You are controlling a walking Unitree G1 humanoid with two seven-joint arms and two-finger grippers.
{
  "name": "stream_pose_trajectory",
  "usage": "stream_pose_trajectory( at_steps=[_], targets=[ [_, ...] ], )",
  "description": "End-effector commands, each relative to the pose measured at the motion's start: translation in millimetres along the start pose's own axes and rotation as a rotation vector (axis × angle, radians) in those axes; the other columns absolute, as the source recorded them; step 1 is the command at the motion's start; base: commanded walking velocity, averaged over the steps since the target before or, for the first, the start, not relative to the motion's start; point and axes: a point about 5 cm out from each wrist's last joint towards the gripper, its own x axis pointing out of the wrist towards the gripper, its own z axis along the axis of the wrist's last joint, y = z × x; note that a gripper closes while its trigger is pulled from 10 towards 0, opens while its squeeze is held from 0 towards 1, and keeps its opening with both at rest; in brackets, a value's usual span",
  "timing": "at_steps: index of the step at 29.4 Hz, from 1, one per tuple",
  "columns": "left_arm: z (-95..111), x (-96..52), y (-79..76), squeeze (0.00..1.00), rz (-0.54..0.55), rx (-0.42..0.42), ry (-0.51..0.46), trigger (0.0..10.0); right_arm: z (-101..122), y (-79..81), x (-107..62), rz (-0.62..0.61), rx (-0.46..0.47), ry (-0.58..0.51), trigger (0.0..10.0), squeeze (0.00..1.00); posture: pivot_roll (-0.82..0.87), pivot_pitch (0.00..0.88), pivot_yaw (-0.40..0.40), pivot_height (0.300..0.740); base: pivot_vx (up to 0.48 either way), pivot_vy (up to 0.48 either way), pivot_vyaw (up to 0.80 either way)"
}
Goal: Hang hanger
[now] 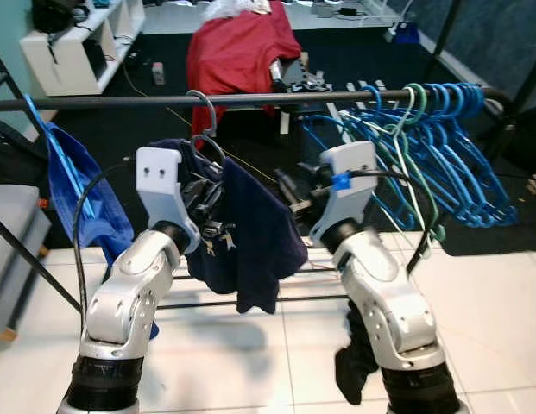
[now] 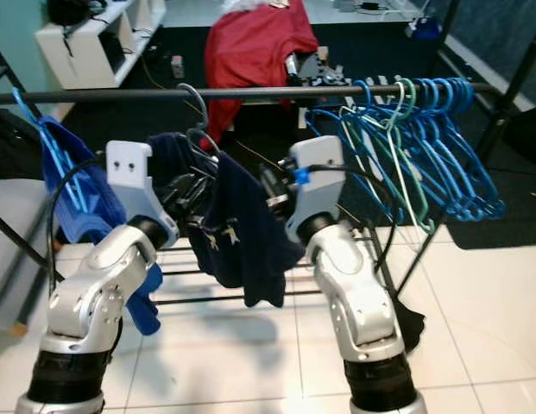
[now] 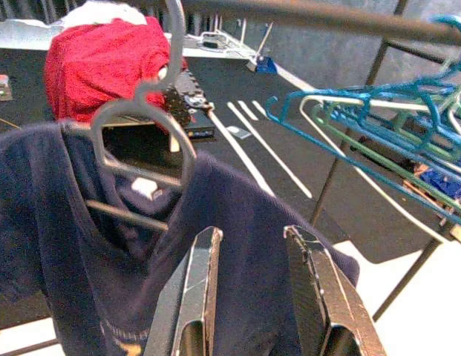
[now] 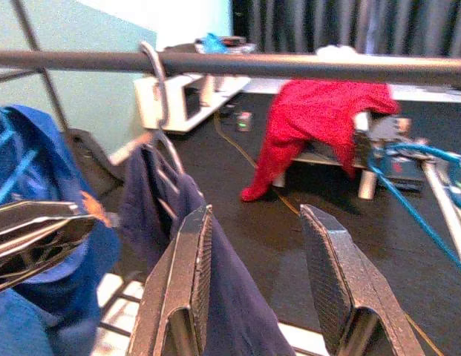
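Nearest are the two silver arms, raised side by side toward the rail point(image 1: 250, 100). Between them hangs the navy shirt point(image 1: 250, 233) on a grey hanger point(image 1: 203, 121), whose hook sits at the rail, seemingly just over it, though whether it bears fully on the bar I cannot tell.

The left gripper point(image 3: 249, 289) has its fingers parted by a moderate gap, with the shirt cloth lying right in front of and between them. It looks to be pinching nothing firmly, and the tips are in view, with no cloth clamped between them. The right gripper point(image 4: 256, 282) is likewise parted, with shirt fabric draped at its left finger point(image 4: 182, 285) and open air between the two. It appears empty.

To the right on the rail hangs a bunch of blue hangers point(image 1: 440, 147); to the left, a blue garment point(image 1: 78, 198). Far behind, a red cloth point(image 1: 237, 52) covers something on the dark floor.

The risk, as I judge it: if the hook is only half seated, drawing the arms back could drag the cloth and tip the hanger off the rail. Fabric snagged on a finger would do the same. A sideways swing might also knock it into the blue hangers.
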Motion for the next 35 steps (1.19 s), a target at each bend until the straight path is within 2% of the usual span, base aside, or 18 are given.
stream_pose_trajectory(
  at_steps=[1,7,12,22,32,35],
  targets=[
    [-7.3,-4.3,1.7,0.0,0.016,-0.003,0.021,10.0,-4.7,3.7,-3.2,0.009,0.015,0.016,10.0,0.0,-0.04,0.171,-0.015,0.74,0.0,0.0,0.0],
    [-11.7,-4.3,0.5,0.0,0.022,-0.011,0.035,10.0,-5.3,1.2,-4.4,-0.002,0.019,0.021,10.0,0.0,-0.04,0.18,-0.014,0.74,0.0,0.0,0.0],
    [-19.1,-1.4,-10.4,0.0,-0.016,-0.004,0.066,10.0,-6.3,-9.3,-6.2,-0.05,0.016,0.024,10.0,0.0,-0.04,0.192,-0.008,0.74,0.0,0.0,0.0],
    [-23.3,4.3,-15.7,0.0,-0.009,0.003,0.068,10.0,-4.2,-23.0,-4.5,-0.081,0.0,0.029,10.0,0.0,-0.04,0.194,-0.009,0.74,0.0,0.0,0.0],
    [-21.7,3.1,-15.8,0.0,-0.018,0.001,0.049,10.0,-12.5,-23.2,-4.7,-0.074,-0.026,0.079,10.0,0.0,-0.04,0.196,-0.015,0.74,0.052,0.0,0.0],
    [-22.3,2.6,-15.4,0.0,-0.018,0.0,0.048,10.0,-13.7,-22.7,-4.0,-0.081,-0.054,0.09,10.0,0.0,-0.05,0.188,-0.013,0.74,0.332,0.0,0.8]
  ],
)
